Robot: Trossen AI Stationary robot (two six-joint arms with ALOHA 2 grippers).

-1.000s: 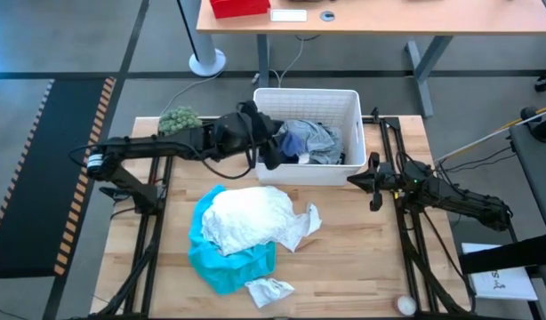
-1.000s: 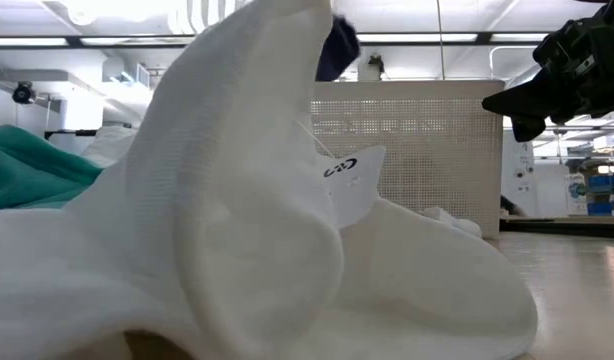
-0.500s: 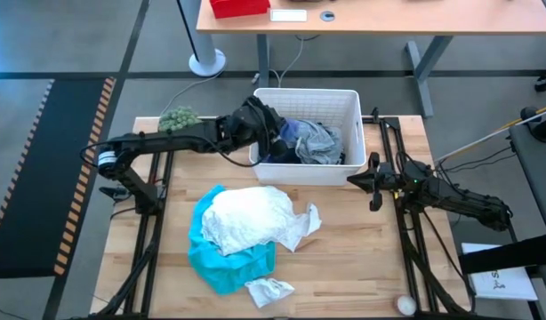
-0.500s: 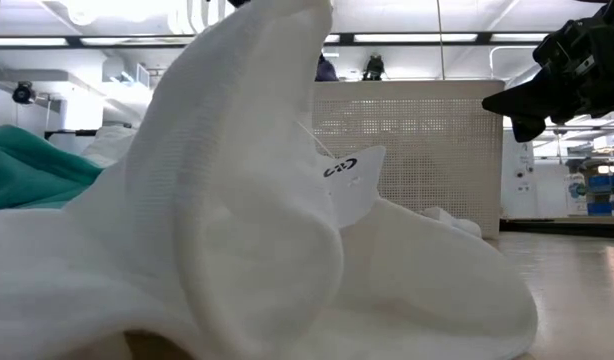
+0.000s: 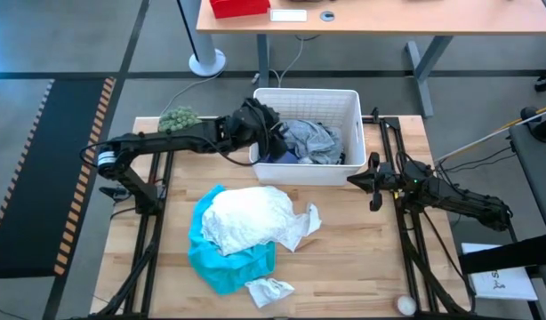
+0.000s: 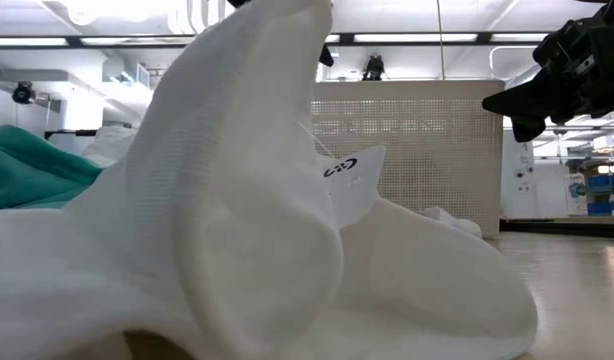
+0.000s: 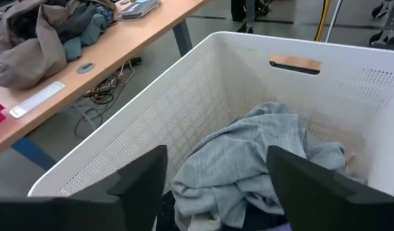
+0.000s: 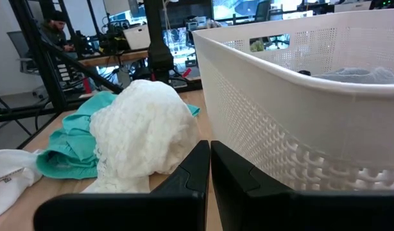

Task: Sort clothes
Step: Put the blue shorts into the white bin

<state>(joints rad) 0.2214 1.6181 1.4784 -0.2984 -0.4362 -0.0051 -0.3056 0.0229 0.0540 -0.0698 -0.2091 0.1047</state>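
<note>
Left wrist view shows left gripper spread wide over grey garment in bin | right gripper closed, empty, beside bin.

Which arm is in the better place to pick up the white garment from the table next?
Probably the right. The right gripper, fingers shut, waits beside the white bin, close to the white garment and aimed at it. The left gripper is open over the bin, above the grey garment.

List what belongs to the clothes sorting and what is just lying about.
Sorting:
grey garment
navy garment
white garment
turquoise garment
white sock
white bin
left hand

Lying about:
fuzzy green ball
right hand, idle beside the bin
</note>
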